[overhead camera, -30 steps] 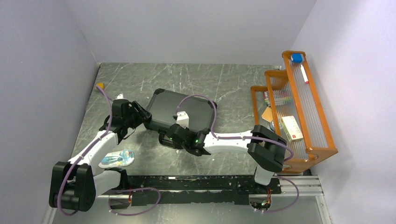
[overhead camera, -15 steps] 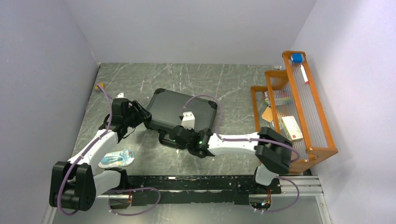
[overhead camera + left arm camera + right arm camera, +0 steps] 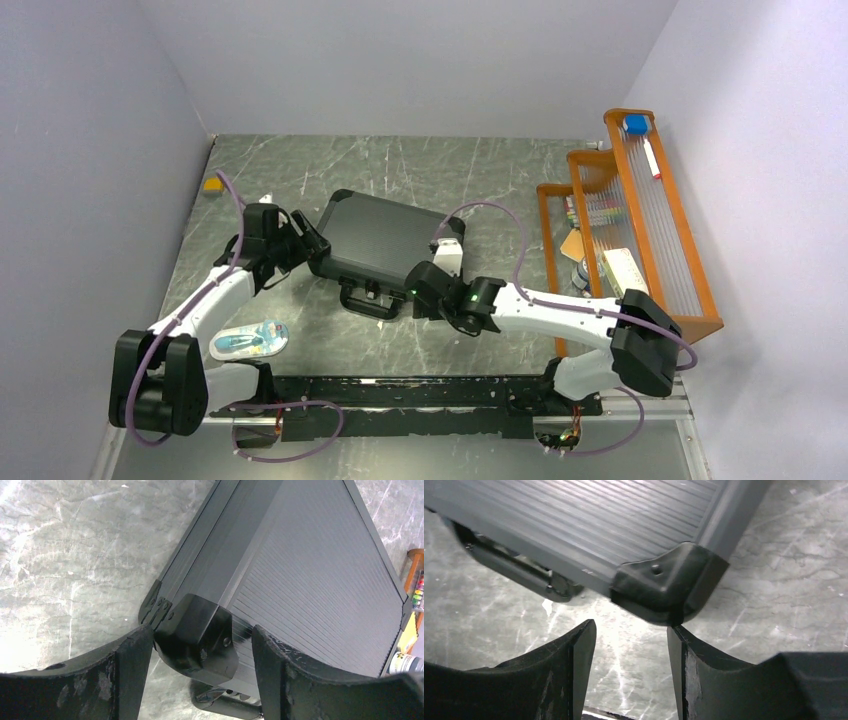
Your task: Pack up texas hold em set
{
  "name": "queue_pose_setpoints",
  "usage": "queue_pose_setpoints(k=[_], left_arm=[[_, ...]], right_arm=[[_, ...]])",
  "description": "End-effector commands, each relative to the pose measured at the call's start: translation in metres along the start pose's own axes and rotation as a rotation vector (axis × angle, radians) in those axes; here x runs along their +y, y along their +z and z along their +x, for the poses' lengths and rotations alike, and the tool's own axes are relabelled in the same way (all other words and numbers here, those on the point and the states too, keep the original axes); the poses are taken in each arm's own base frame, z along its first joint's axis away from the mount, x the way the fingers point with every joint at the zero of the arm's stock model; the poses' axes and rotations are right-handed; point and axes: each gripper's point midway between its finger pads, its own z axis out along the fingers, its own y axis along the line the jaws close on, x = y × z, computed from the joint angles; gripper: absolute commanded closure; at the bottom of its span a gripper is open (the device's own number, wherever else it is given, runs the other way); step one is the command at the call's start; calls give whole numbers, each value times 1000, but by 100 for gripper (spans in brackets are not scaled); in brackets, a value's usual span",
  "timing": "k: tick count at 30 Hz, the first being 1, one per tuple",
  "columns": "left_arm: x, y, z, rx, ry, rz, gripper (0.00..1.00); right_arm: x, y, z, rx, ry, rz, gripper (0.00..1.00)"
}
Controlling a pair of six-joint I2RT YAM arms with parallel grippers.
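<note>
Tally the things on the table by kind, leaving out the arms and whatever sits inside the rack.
Black briefcase: 1
Blue-white blister pack: 1
Orange wooden rack: 1
Small yellow piece: 1
Total: 4

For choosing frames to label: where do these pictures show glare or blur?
Top view: even light, no strong glare, briefcase sharp. Left wrist view: the table washes out white at lower left; briefcase corner sharp. Right wrist view: bright reflection on the table under the corner; ribbed lid slightly soft.
</note>
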Motion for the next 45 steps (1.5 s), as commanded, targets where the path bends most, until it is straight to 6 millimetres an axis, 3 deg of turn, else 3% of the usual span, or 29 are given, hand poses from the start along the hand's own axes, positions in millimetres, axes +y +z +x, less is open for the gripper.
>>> queue_pose_setpoints(k=[1, 7, 16, 20, 26, 33, 40, 45], left_arm=[[5, 3, 30, 145, 16, 8, 31], [0, 7, 49, 229, 5, 69, 51], [-20, 2, 76, 349, -30, 237, 62], [-28, -2, 82, 375, -44, 297, 64], [-22, 0, 80, 362, -26, 260, 63], [-8, 4, 72, 312, 2, 177, 51], [-1, 8, 72, 304, 10, 140, 55], [2, 7, 72, 304, 12, 118, 62]], right_arm=[[-23, 6, -1, 43, 2, 54, 41], [-47, 18, -10, 35, 10, 117, 41], [-90, 36, -46, -44, 36, 238, 44], [-98, 35, -63, -80, 55, 265, 46], [-71, 21, -70, -91, 74, 120, 47], [-12, -1, -54, -105, 65, -69, 46], [23, 16, -54, -175, 59, -154, 47], [36, 38, -49, -187, 39, -170, 53]])
